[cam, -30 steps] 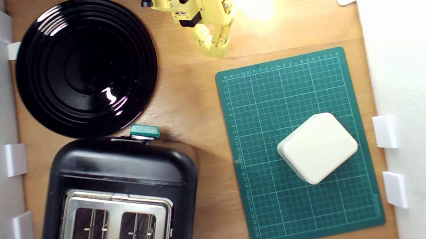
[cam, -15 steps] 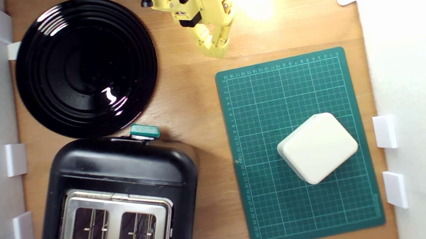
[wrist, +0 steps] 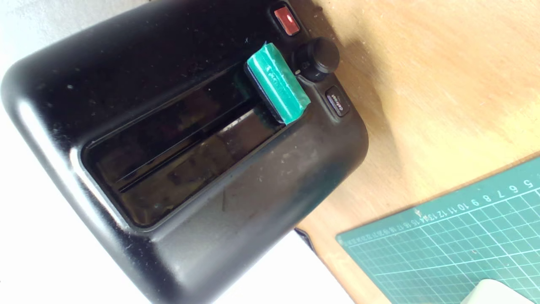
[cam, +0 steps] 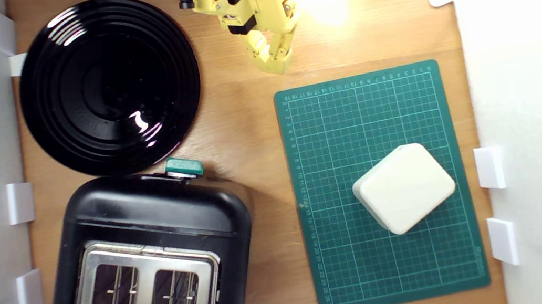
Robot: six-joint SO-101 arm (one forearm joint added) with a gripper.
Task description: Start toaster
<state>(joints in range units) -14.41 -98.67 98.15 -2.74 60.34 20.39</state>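
I have the gripper point(cam: 275, 64) at the top centre of the exterior view, fingers pressed together on nothing, well apart from the toaster point(cam: 154, 226) in the lower left. Its lever point(cam: 183, 167) sits at the toaster's upper edge, near the plate point(cam: 60, 123). I judge the approach not yet begun; next I must reach the lever and press it down.

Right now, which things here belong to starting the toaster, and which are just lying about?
Job:
toaster
lever
gripper, apart from the toaster

Lying about:
plate
cutting mat
white block on the mat
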